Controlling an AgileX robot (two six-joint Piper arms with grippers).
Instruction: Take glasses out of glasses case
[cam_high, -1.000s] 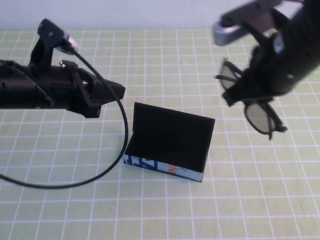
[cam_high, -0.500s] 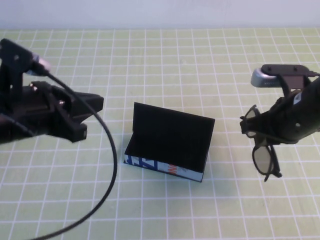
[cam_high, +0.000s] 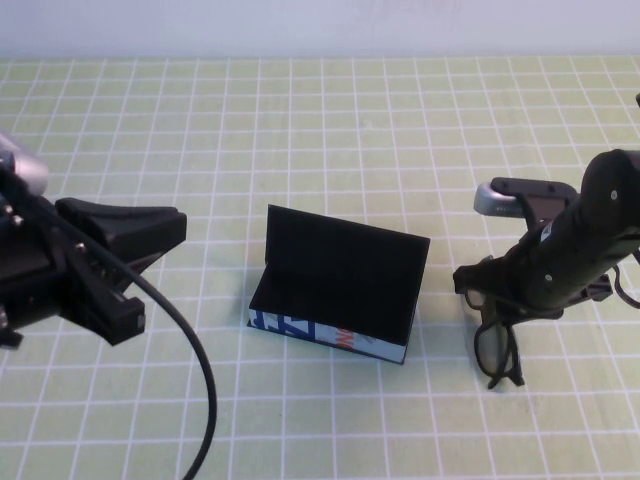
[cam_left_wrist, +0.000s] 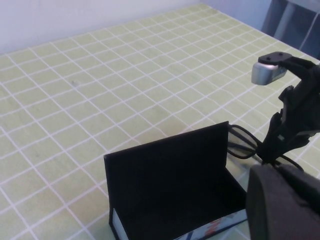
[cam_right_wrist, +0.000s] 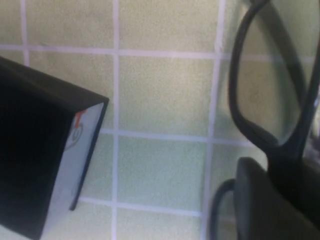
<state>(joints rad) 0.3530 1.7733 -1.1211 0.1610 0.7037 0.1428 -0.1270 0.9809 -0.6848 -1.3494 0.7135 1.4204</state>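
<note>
The glasses (cam_high: 495, 335) are held low over the table (cam_high: 330, 130) by the right gripper (cam_high: 510, 290), right of the opened glasses case (cam_high: 335, 285). The left gripper (cam_high: 135, 235), which is empty and whose opening cannot be told, is parked left of the case.

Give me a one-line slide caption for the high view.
Right gripper lowers the glasses onto the mat beside the open, empty glasses case; left gripper hangs at the left.

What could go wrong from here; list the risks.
The right gripper sits low over the glasses on the mat right of the glasses case; lifting away could snag the frame and drag it. The case stands open with its lid up, so a sweep by the left gripper might tip it.
</note>
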